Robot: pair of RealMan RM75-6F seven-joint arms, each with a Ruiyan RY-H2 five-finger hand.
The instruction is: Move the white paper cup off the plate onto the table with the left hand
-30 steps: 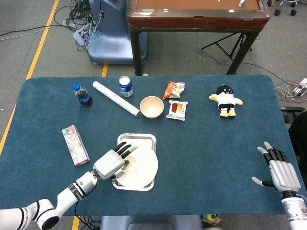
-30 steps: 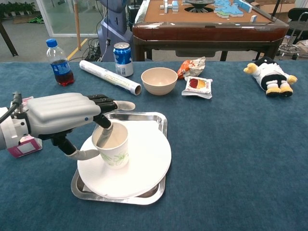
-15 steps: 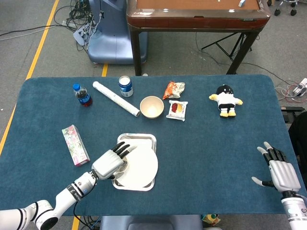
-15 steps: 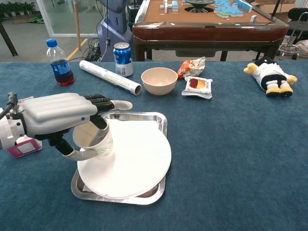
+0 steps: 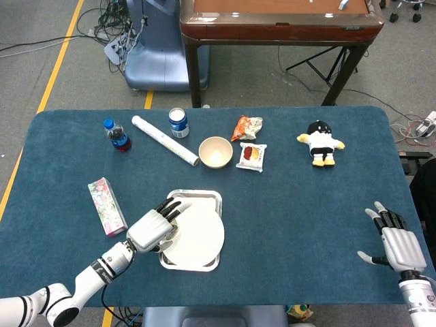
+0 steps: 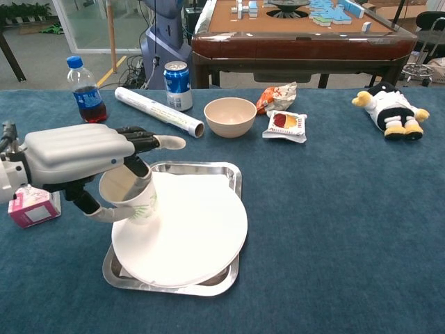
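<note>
White paper cup (image 6: 129,197) tilts in left hand (image 6: 76,157).

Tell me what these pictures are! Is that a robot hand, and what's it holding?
Yes, it's a robot with two arms and hands like ours. One picture looks down from its head, the other looks out from its chest. The left hand has its fingers around a white paper cup, lifted and tilted at the left edge of a white plate on a metal tray. The right hand is open, holding nothing. On the blue table are also a bowl, a can, a bottle, a roll, snack packets, a pink box and a toy penguin.
</note>
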